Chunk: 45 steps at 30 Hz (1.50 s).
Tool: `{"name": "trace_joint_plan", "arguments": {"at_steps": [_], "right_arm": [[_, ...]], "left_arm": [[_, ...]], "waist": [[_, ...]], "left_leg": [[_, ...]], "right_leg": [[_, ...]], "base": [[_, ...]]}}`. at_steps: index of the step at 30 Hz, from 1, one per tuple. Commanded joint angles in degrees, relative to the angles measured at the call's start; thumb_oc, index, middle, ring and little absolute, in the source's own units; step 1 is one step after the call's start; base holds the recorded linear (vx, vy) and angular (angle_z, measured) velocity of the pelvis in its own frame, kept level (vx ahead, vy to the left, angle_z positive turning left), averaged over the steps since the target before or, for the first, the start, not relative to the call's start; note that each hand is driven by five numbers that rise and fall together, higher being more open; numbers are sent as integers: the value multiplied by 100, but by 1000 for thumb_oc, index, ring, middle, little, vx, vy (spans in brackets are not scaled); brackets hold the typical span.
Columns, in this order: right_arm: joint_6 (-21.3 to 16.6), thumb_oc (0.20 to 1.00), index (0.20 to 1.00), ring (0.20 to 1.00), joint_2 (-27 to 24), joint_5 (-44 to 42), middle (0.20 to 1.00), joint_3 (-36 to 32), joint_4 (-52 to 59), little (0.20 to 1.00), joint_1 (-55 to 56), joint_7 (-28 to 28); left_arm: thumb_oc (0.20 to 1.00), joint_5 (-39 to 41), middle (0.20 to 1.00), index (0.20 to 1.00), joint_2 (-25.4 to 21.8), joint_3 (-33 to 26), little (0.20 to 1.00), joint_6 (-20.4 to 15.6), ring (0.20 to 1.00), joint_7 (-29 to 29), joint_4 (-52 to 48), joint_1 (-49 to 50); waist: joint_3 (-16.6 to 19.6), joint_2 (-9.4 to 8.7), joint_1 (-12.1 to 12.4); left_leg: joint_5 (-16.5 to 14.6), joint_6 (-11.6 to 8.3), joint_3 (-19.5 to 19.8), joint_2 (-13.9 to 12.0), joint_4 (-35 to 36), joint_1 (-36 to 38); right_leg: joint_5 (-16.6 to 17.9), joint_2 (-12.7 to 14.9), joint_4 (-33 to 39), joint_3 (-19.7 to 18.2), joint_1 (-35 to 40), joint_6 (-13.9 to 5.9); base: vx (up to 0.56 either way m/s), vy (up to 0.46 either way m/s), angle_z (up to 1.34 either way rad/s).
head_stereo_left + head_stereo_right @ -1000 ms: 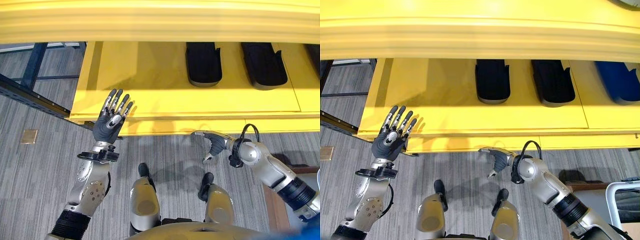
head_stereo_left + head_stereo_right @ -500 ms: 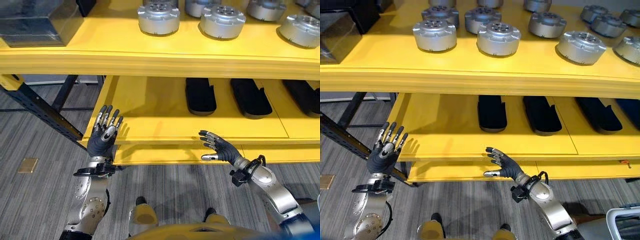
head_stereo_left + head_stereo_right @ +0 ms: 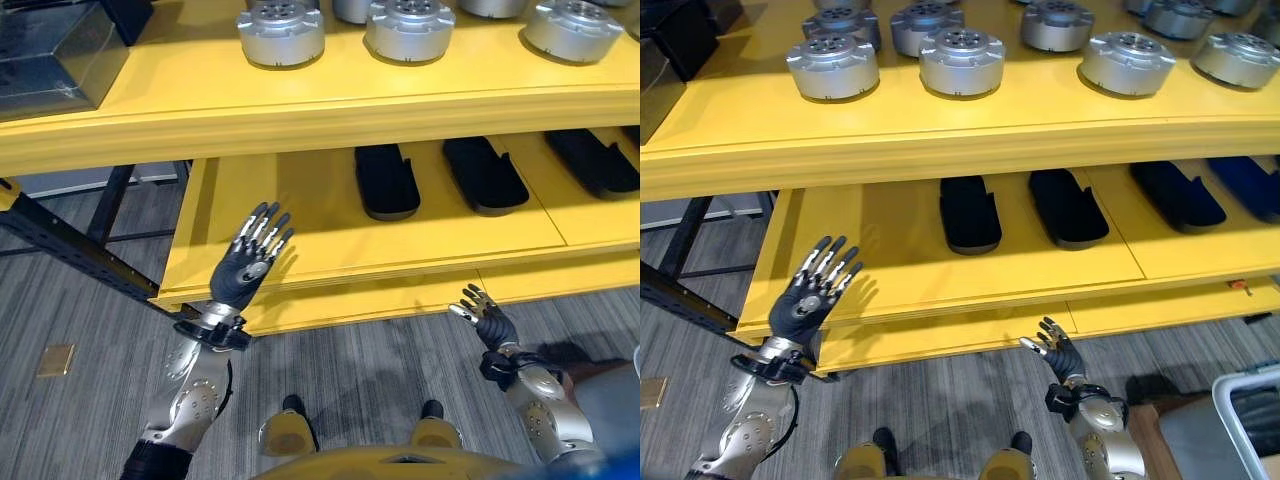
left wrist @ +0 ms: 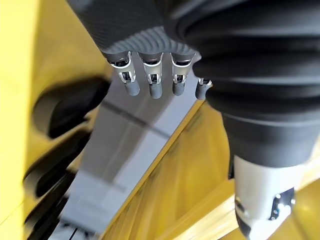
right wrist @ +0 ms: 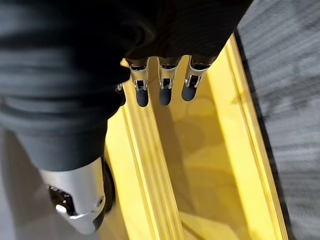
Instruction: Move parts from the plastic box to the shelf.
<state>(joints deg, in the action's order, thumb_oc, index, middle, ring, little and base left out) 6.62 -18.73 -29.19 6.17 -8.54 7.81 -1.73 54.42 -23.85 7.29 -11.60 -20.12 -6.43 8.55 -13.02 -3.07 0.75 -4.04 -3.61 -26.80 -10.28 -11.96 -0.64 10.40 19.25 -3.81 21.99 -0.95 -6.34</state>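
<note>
— What's the scene at the yellow shelf [image 3: 940,130]?

— The robot stands before it with nothing in its grasp. Its left hand [image 3: 250,268] is raised with fingers spread wide in front of the lower board, near that board's left end. Its right hand [image 3: 1058,352] hangs lower, just below the shelf's front edge, fingers loose and apart.

— And the parts?

— Round silver metal parts [image 3: 962,62] sit in rows on the upper board of the shelf. Black tray-like pieces [image 3: 970,214] lie side by side on the lower board. At the lower right, past the shelf, a corner of a pale box [image 3: 1245,420] shows; I can't tell what is in it.

— How would one of those silver parts handle?

— By the look of it, heavy, rigid and smooth. It shouldn't dent, but it could slip. I'd judge the safest hold is across the round side wall, thumb opposite fingers, low enough that it doesn't tip.
</note>
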Motion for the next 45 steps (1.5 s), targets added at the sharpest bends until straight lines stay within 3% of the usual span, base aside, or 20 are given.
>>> {"name": "trace_joint_plan", "arguments": {"at_steps": [1, 3, 6, 7, 8, 9, 12, 14, 15, 18, 21, 24, 25, 28, 36, 39, 42, 44, 45], "right_arm": [[-94, 1000, 1000, 1000, 9, -395, 1000, -96, 384, 1000, -543, 300], [-187, 1000, 1000, 1000, 96, -271, 1000, -13, 337, 1000, -642, 548], [-282, 1000, 1000, 1000, 74, 135, 1000, 103, 430, 1000, -727, 725], [-269, 1000, 1000, 1000, 66, 120, 1000, 123, 450, 1000, -738, 781], [-251, 1000, 1000, 1000, 51, 79, 1000, 157, 466, 1000, -770, 906], [-217, 1000, 1000, 1000, -47, -19, 1000, 181, 448, 1000, -809, 967], [-160, 1000, 1000, 1000, -175, 34, 1000, 151, 485, 1000, -823, 908], [85, 1000, 1000, 1000, -267, -42, 1000, 111, 547, 1000, -753, 794], [-73, 1000, 1000, 1000, -358, 16, 1000, 197, 619, 1000, -696, 734], [-345, 1000, 1000, 1000, -336, 156, 1000, 234, 589, 1000, -695, 919], [-557, 1000, 1000, 1000, -357, 233, 1000, 74, 417, 1000, -762, 1727], [-648, 1000, 1000, 1000, -404, 339, 1000, -82, 389, 1000, -694, 2084], [-706, 1000, 1000, 1000, -471, 421, 1000, -261, 346, 1000, -596, 2265], [-772, 1000, 1000, 1000, -551, 448, 1000, -423, 258, 1000, -509, 2326], [-1096, 1000, 1000, 1000, -733, 503, 1000, -606, -73, 1000, -477, 2097], [-1176, 1000, 1000, 1000, -734, 616, 1000, -508, -99, 1000, -538, 1794], [-1213, 1000, 1000, 1000, -742, 794, 1000, -305, 1, 1000, -566, 1532], [-1199, 1000, 1000, 1000, -776, 838, 1000, -150, 37, 1000, -598, 1407], [-1146, 1000, 1000, 1000, -786, 813, 1000, -67, 6, 1000, -626, 1224]], "left_arm": [[1000, -116, 1000, 1000, -11, -108, 1000, -443, 1000, 330, -457, 109], [1000, -7, 1000, 1000, -2, -9, 1000, -518, 1000, 396, -468, -12], [1000, 792, 1000, 1000, 140, 81, 1000, -433, 1000, -654, -567, 47], [1000, 805, 1000, 1000, 159, 91, 1000, -477, 1000, -758, -579, 71], [1000, 818, 1000, 1000, 181, 108, 1000, -568, 1000, -948, -598, 132], [1000, 709, 1000, 1000, 108, 116, 1000, -655, 1000, -1317, -658, 137], [1000, 579, 1000, 1000, 25, 202, 1000, -756, 1000, -1422, -711, 105], [1000, 649, 1000, 1000, -20, 249, 1000, -721, 1000, -1506, -757, 133], [1000, 757, 1000, 1000, -27, 325, 1000, -700, 1000, -1678, -838, 202], [1000, 747, 1000, 1000, -40, 473, 1000, -694, 1000, -1759, -835, 141], [1000, 755, 1000, 1000, -36, 612, 1000, -701, 1000, -1682, -775, 119], [1000, 753, 1000, 1000, -25, 607, 1000, -705, 1000, -1623, -817, 171], [1000, 535, 1000, 1000, -54, 608, 1000, -769, 1000, -1609, -782, 169], [1000, 622, 1000, 1000, -43, 681, 1000, -707, 1000, -1557, -742, 125], [1000, 610, 1000, 1000, 145, 1020, 1000, -1249, 1000, -1092, -410, -401], [1000, 562, 1000, 1000, 290, 1065, 1000, -1311, 1000, -752, -413, -603], [1000, 427, 1000, 1000, 325, 949, 1000, -1302, 1000, -492, -435, -719], [1000, 372, 1000, 1000, 360, 889, 1000, -1310, 1000, -294, -432, -771], [1000, 313, 1000, 1000, 364, 842, 1000, -1348, 1000, -176, -435, -739]], "waist": [[-135, 106, 432], [-115, 153, 433], [-19, 251, 558], [-5, 261, 577], [25, 278, 607], [76, 201, 623], [76, 136, 566], [87, 120, 484], [85, 122, 382], [89, 123, 291], [80, 106, 53], [65, 94, -99], [51, 77, -257], [35, 84, -411], [56, 154, -831], [105, 182, -888], [191, 179, -833], [232, 207, -740], [252, 190, -620]], "left_leg": [[-383, 408, -132, 313, 260, 532], [-435, 577, -93, 343, 188, 428], [-250, 685, -113, 226, 264, 334], [-214, 678, -124, 208, 289, 334], [-115, 638, -143, 169, 341, 331], [39, 426, -245, -8, 258, 292], [177, 212, -402, -208, 221, 257], [284, 95, -468, -319, 263, 274], [393, 3, -578, -454, 317, 329], [409, -42, -665, -576, 288, 360], [451, -156, -825, -772, 276, 439], [481, -225, -952, -921, 247, 469], [505, -293, -1094, -1069, 184, 510], [660, -422, -1258, -1259, 66, 544], [1275, -839, -1586, -1848, -206, 621], [1357, -906, -1519, -1859, -128, 725], [1280, -895, -1031, -1690, -208, 690], [1132, -774, -425, -1311, -213, 462], [869, -582, 273, -883, -254, 215]], "right_leg": [[-218, 464, -627, 919, -5, -649], [-446, 494, -1246, 775, -83, -541], [-842, 461, -1921, 854, -19, -312], [-886, 440, -1954, 867, 6, -295], [-1021, 331, -1930, 862, 105, -259], [-1370, -143, -1244, 920, 503, -137], [-1414, -410, -710, 921, 690, -155], [-1416, -498, -577, 858, 693, -175], [-1455, -545, -561, 862, 673, -141], [-1520, -591, -620, 874, 642, -76], [-1574, -734, -628, 734, 567, 49], [-1589, -797, -658, 614, 483, 112], [-1598, -846, -696, 489, 395, 165], [-1617, -884, -729, 367, 286, 215], [-1780, -1104, -805, 19, 49, 448], [-1848, -1158, -907, -89, -54, 507], [-1872, -1246, -916, -309, -146, 564], [-1842, -1373, -810, -546, -162, 571], [-1798, -1445, -713, -803, -149, 542]], "base": [[-70, 14, -143], [-56, -22, -85], [-20, -145, 17], [17, -193, 21], [79, -391, 1], [77, -384, -14], [51, -299, -47], [46, -269, -121], [39, -273, -132], [58, -241, -69], [88, -265, -58], [76, -215, -54], [100, -251, -60], [78, -185, -74], [110, -207, -57], [114, -184, -37], [85, -125, -41], [90, -37, -75], [65, -6, -108]]}}
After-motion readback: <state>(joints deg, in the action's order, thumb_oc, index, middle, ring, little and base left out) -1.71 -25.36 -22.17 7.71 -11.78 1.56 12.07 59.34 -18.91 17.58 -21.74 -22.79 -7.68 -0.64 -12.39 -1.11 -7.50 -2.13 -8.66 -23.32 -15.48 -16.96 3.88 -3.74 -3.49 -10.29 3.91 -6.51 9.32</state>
